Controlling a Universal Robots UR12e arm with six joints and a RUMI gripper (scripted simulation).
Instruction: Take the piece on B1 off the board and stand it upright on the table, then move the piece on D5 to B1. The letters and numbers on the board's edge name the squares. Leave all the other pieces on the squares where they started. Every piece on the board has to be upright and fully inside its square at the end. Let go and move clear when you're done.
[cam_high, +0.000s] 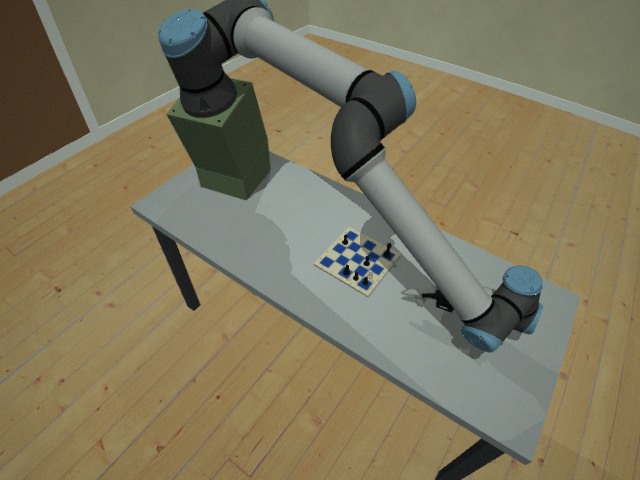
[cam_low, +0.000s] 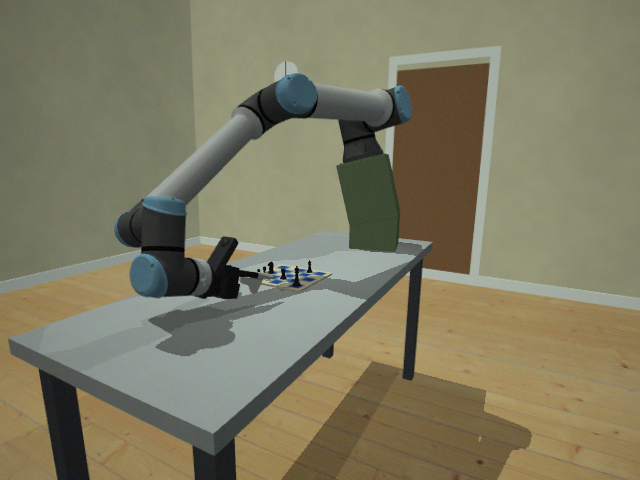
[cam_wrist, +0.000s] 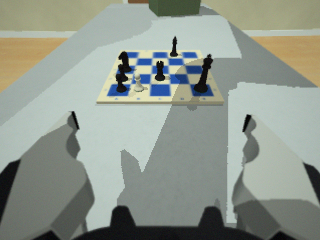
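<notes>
A small blue-and-cream chessboard lies on the grey table; it also shows in the top view (cam_high: 357, 260) and the exterior view (cam_low: 295, 274). Several pieces stand upright on it: a white pawn (cam_wrist: 138, 82), a black pawn (cam_wrist: 120, 83), a black knight (cam_wrist: 124, 62), a black rook (cam_wrist: 159, 71), a tall black piece (cam_wrist: 202, 75) and a black bishop (cam_wrist: 174, 46). The edge labels are too small to read. My gripper (cam_wrist: 161, 114) (cam_high: 413, 295) is open and empty, low over the table, a short way in front of the board's near edge and pointing at it.
The green robot pedestal (cam_high: 222, 144) stands at the far end of the table behind the board. The forearm (cam_high: 423, 248) passes over the board's right side and casts a shadow on it. Table edges lie to both sides of the gripper.
</notes>
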